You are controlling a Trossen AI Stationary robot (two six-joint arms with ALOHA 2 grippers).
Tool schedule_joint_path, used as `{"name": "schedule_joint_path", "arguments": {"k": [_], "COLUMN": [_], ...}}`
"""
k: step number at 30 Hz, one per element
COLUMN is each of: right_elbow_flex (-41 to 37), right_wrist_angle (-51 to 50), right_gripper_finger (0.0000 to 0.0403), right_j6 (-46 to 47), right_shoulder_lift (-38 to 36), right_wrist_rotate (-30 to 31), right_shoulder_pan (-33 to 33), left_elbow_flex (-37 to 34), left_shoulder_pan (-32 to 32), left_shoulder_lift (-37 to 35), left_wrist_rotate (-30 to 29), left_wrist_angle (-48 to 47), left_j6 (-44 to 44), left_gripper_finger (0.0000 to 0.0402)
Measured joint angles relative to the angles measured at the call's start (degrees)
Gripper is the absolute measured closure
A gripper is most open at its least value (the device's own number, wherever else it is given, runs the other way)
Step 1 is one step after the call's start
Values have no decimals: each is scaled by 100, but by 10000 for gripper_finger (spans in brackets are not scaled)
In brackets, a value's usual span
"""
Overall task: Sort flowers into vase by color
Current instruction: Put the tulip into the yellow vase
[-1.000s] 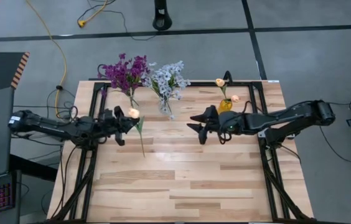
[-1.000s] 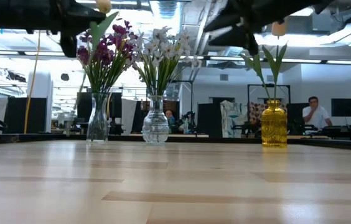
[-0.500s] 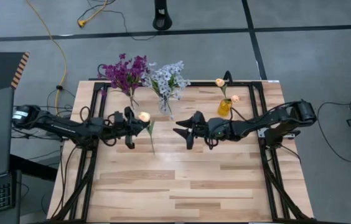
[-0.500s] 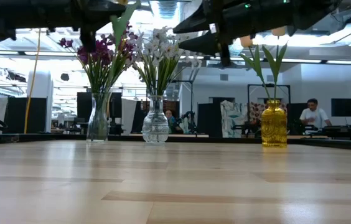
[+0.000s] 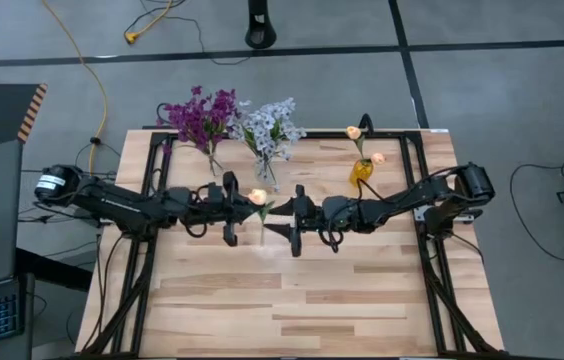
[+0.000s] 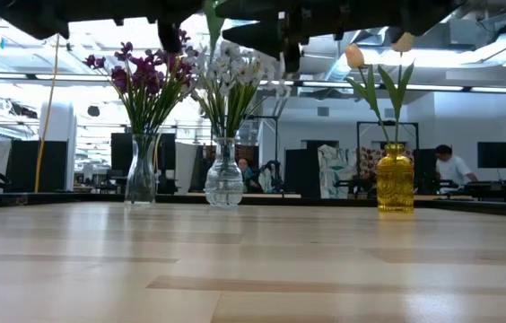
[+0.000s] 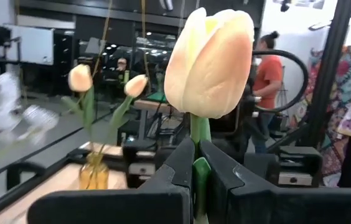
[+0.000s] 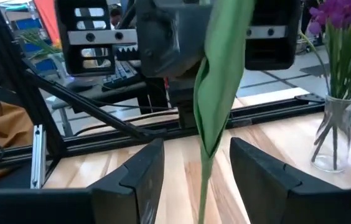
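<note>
A peach-cream tulip [image 7: 210, 59] on a green stem is held upright over the table's middle by my left gripper [image 7: 197, 149], which is shut on it. Its stem and leaf [image 8: 216, 106] hang down between the open fingers of my right gripper [image 8: 197, 171], which reaches in level from the table's right and does not touch them. In the high view the bud [image 5: 257, 197] sits between my left gripper [image 5: 242, 198] and my right gripper [image 5: 277, 215]. A yellow vase [image 5: 362, 170] at the far right holds two peach buds by their stems. My left gripper pinches the green stem [image 7: 198, 171] just under the bud between its two fingers. The fingers come in level from the table's left and lie across the stem. The flower stands upright, bud above the fingers, with stem and leaf hanging below, clear of the table.
At the far edge a clear vase holds purple flowers [image 5: 200, 115], and beside it another clear vase holds pale blue-white flowers [image 5: 268, 128]. Bare wood [image 5: 292, 300] stretches across the near half of the table. People show in the room beyond.
My left gripper has carried the tulip toward the table's right, from the left part to the middle, and kept it upright. My right gripper has come toward the table's left and a little toward the near edge, until its open fingers stand either side of the hanging stem.
</note>
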Motion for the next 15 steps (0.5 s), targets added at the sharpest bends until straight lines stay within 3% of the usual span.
{"name": "schedule_joint_path", "arguments": {"k": [9, 15], "right_elbow_flex": [100, 100], "right_wrist_angle": [-29, -121], "right_gripper_finger": [200, 258], "right_j6": [-1, -19], "right_shoulder_lift": [-6, -9], "right_wrist_rotate": [9, 11], "right_shoulder_pan": [-13, 30], "left_elbow_flex": [462, 531], "left_shoulder_pan": [0, 2], "left_shoulder_lift": [298, 357], "left_wrist_rotate": [275, 251], "left_wrist_angle": [-161, -243], "left_j6": [116, 136], "left_gripper_finger": [402, 401]}}
